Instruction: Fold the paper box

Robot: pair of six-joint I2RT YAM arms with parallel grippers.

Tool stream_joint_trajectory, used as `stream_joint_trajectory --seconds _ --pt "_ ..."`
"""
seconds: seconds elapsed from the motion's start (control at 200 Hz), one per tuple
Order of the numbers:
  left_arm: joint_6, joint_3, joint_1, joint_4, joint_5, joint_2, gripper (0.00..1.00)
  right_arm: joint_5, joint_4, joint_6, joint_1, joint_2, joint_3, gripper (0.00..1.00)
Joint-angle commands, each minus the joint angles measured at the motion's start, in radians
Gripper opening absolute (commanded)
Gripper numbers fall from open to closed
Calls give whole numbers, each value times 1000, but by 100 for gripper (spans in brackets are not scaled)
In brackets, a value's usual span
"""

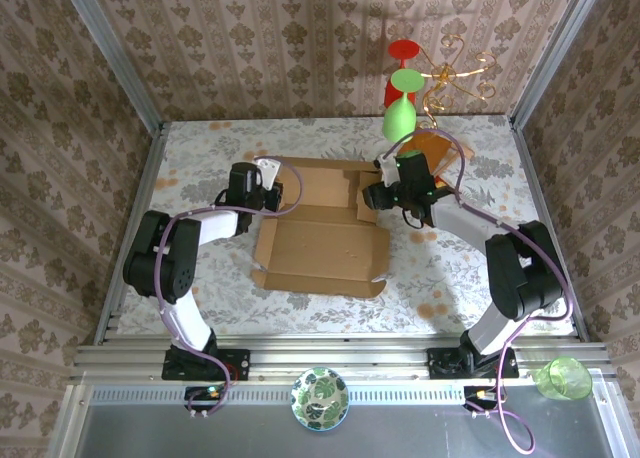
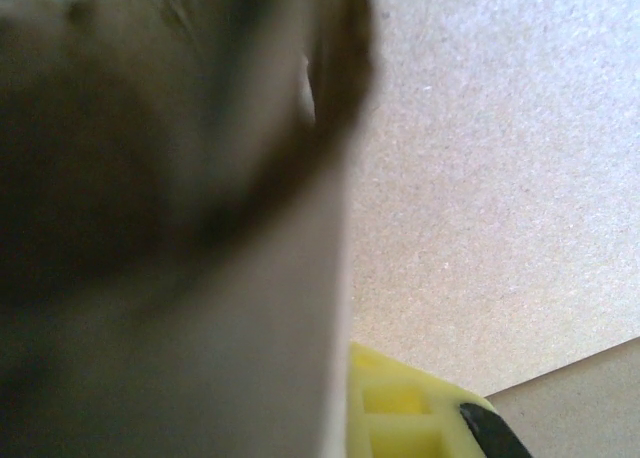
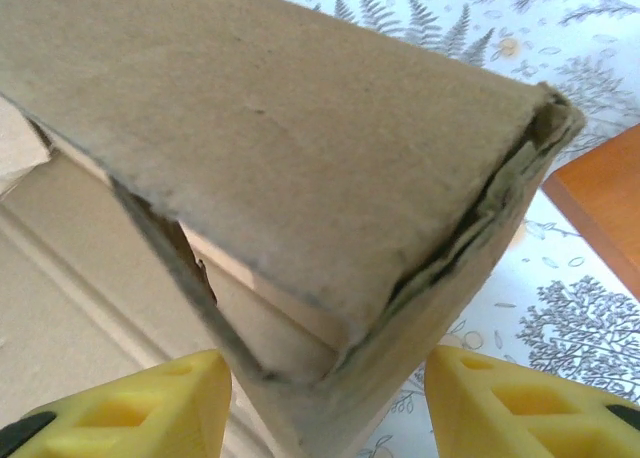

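Note:
The paper box lies opened out in the middle of the table, plain tan cardboard with creased panels. My left gripper is at its left edge. In the left wrist view a blurred flap rises close to the lens, pressed against the one yellow finger that shows; the other finger is hidden behind it. My right gripper is at the box's right side. Its jaws stand open astride the corner of a folded-up double wall, not touching it.
An orange-brown flat piece lies just behind the right gripper, its edge beside the wall. A green glass, a red glass and a gold wire stand are at the back. A green cup and a patterned bowl sit on the near ledge.

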Motion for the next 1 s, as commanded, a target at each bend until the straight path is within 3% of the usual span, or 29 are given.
stream_joint_trajectory --seconds 0.0,0.18,0.45,0.7,0.995 --pt "-8 -1 3 9 34 -9 0 156 83 35 29 21 -8 54" --pt "-8 -7 3 5 31 -11 0 252 93 51 74 59 9 49" --pt "-15 -8 -3 -12 -3 -15 0 441 75 99 145 103 31 20" --pt "-22 -13 -19 -17 -40 -17 0 613 39 136 197 132 47 0" --pt "-25 -16 -32 -30 -88 -20 0 745 -71 192 231 164 105 0"
